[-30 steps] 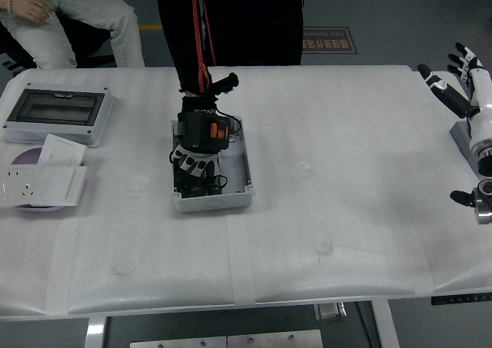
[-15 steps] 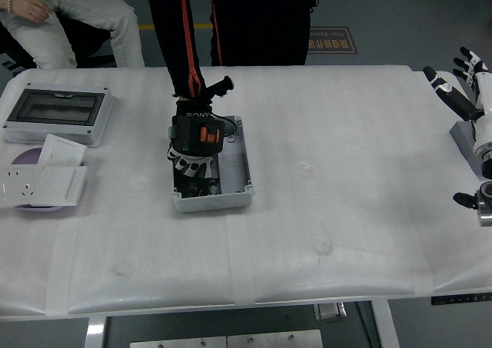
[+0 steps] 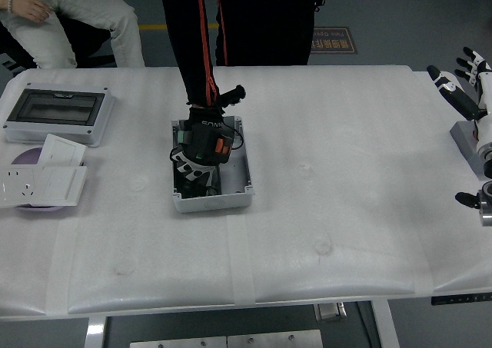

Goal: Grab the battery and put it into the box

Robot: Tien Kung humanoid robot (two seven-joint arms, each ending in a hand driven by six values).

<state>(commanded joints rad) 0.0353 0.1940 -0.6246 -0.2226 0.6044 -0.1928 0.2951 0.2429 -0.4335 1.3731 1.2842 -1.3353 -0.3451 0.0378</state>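
In the head view, a person at the table's far side reaches a black-sleeved arm down into the grey box (image 3: 223, 187) that sits left of the table's (image 3: 330, 210) middle; the person's gloved hand (image 3: 201, 150), black with an orange patch and white-tipped fingers, is low inside the box, its fingers curled over something dark that I take for the battery (image 3: 198, 180), though the glove hides most of it and I cannot tell whether the hand is gripping it or only resting on it; compared with half a second ago the glove has shifted slightly right and deeper toward the box's middle, and the sleeve has swung right with it, so the person appears to be arranging or seating the dark contents, not the robot; the robot's right hand (image 3: 463, 87) is at the far right edge, raised over the table's corner with its fingers spread wide and holding nothing, and it has barely drifted over the last second; a second black-and-white piece shows lower on the right edge, too cropped to read; the left arm is out of sight; at the left edge lie a closed enclosure with a dark window (image 3: 58, 114) and a white socket plate (image 3: 38, 180), both unmoved; my judgement is that the robot's own pick has not begun, since its hand is well apart from the box.
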